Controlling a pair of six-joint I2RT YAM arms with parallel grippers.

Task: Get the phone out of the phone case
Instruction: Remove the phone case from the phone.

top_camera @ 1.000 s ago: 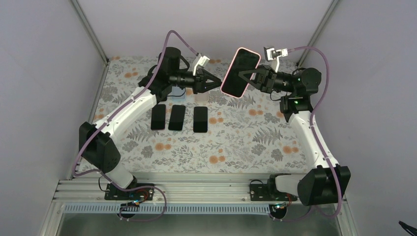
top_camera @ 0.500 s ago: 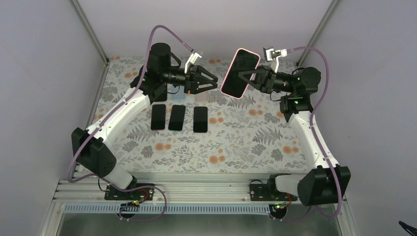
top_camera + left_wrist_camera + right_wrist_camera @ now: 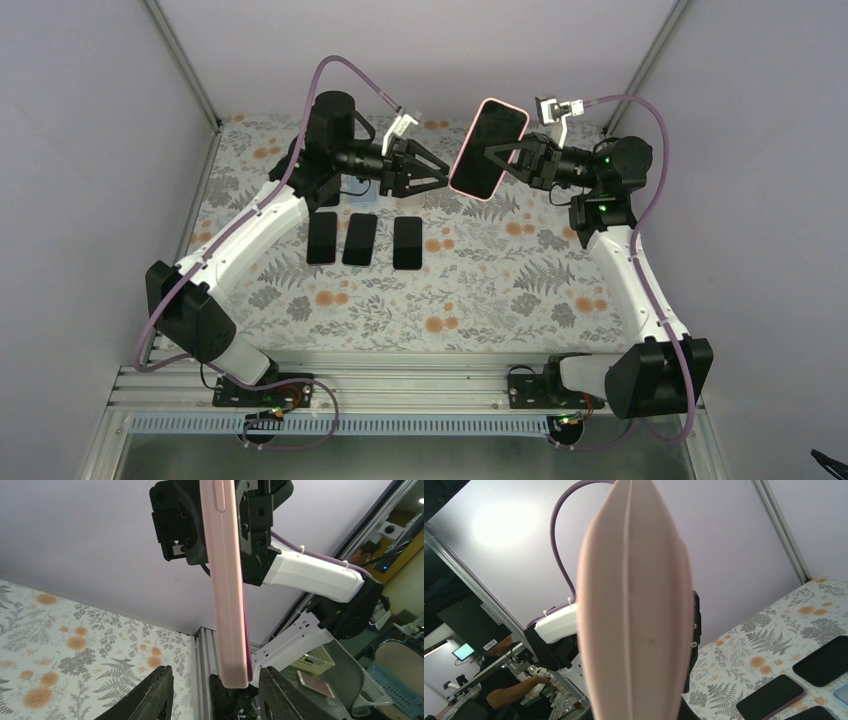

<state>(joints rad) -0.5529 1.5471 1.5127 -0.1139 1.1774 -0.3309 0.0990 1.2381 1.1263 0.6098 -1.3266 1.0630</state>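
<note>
The phone [image 3: 488,148], dark screen up, sits in its pink phone case [image 3: 227,580] and is held in the air above the back of the table. My right gripper [image 3: 512,155] is shut on it from the right; in the right wrist view the case's edge [image 3: 634,605] hides the fingers. My left gripper [image 3: 440,176] is open and faces the case's lower end. In the left wrist view that end [image 3: 235,677] hangs between the two dark fingers [image 3: 155,695], touching neither.
Three dark phones [image 3: 322,238] [image 3: 360,239] [image 3: 407,243] lie in a row on the floral table [image 3: 480,290] under the left arm. Grey walls and metal frame posts [image 3: 185,60] close in the back corners.
My left gripper has opened from shut, drew back to the left, then came right again toward the case's lower end. The right arm and the phone have not moved.
</note>
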